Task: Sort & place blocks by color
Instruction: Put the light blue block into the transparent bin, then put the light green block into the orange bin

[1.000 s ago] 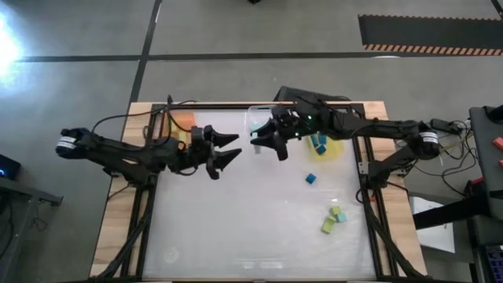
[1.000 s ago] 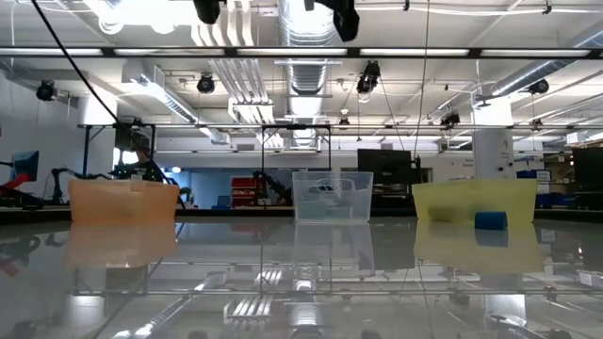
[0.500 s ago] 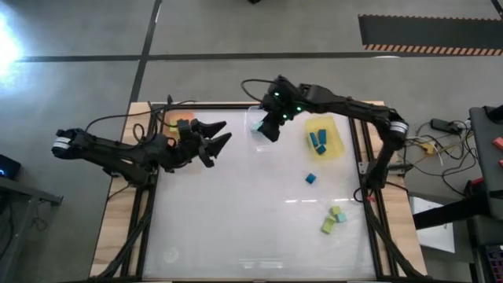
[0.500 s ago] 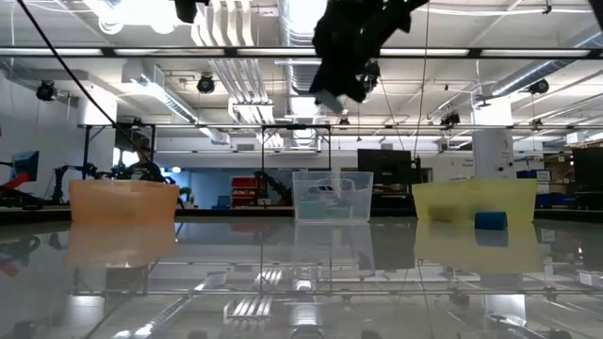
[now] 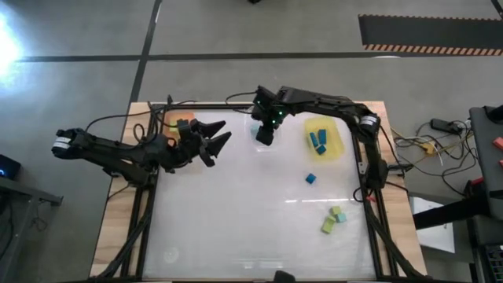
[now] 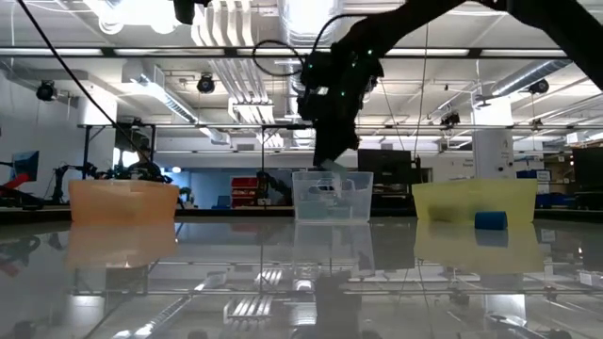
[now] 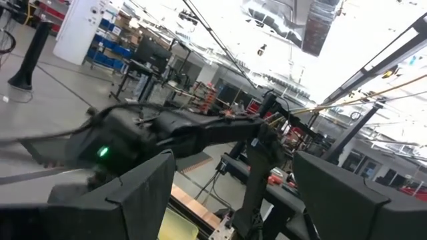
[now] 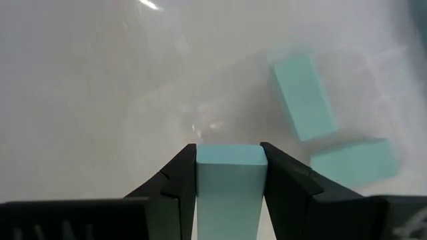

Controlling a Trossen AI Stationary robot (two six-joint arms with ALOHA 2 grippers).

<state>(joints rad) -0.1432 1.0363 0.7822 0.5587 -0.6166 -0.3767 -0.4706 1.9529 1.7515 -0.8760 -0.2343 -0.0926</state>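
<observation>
Over the clear tray [image 5: 259, 124] at the far middle of the desk [image 5: 251, 228], my right pincer [image 5: 266, 135] points down, pinching a light teal block [image 8: 230, 175] between its two fingers [image 8: 170, 193]; my right wrist view shows the block clamped squarely, with two more light teal blocks [image 8: 301, 97] lying on the tray's floor below it, one angled and one [image 8: 353, 164] just beside it. From the low view the same pincer [image 6: 332, 151] hangs just above the clear tray's [image 6: 332, 196] rim. My left pincer [image 5: 212, 141] waits above the desk near the orange tray [image 5: 179, 123] at the far left corner, its fingers spread wide; my left wrist view looks past those spread fingers [image 7: 143, 193] at my other arm and the room beyond. To the right of the clear tray sits the yellow tray [image 5: 333, 145], holding darker blue blocks [image 5: 317, 141]; in the low view one of them [image 6: 490, 220] shows through the yellow wall [image 6: 443, 200]. On the open desk, one darker blue block [image 5: 311, 178] lies alone nearer the front than the yellow tray, and well apart from it, toward the right front, a small cluster lies together: yellow-green blocks [image 5: 328, 226] with a light teal one [image 5: 341, 218] touching or just beside them.
</observation>
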